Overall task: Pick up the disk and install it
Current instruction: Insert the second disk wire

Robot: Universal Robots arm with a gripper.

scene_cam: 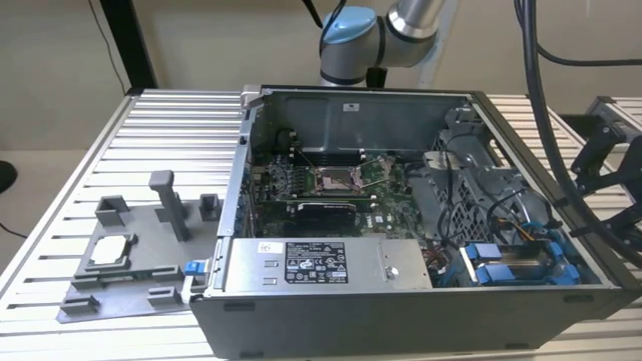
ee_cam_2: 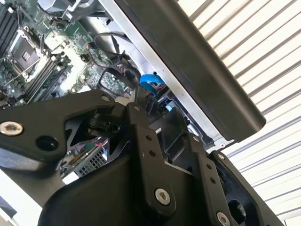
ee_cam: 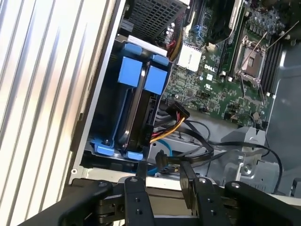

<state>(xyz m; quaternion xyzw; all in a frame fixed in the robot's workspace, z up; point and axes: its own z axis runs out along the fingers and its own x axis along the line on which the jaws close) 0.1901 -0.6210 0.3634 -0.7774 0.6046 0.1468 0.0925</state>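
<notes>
The disk (ee_cam: pixel 137 117) stands on edge in the drive bay at the corner of the open computer case (scene_cam: pixel 331 113), beside a second drive. Each carries a blue plastic bracket (ee_cam: pixel 130 73), and the blue (scene_cam: pixel 522 265) also shows at the case's front corner on the exterior view's right. A blue bracket tab (ee_cam_2: pixel 150 82) shows past the black gripper body in the second wrist view. My gripper (ee_cam: pixel 162 168) hangs just outside the case wall near that bay, apart from the disk. Its fingers (ee_cam: pixel 137 188) stand open with nothing between them. In the exterior view the gripper (scene_cam: pixel 610 188) is at the far right.
The motherboard (scene_cam: pixel 336 184) with its bare processor socket fills the case floor. A long grey metal box (scene_cam: pixel 321 265) with a label lies along the front. Orange and black cables (ee_cam: pixel 176 117) run beside the bay. A grey fixture (scene_cam: pixel 135 256) with a small silver chip (scene_cam: pixel 110 250) sits on the slatted table (scene_cam: pixel 171 135).
</notes>
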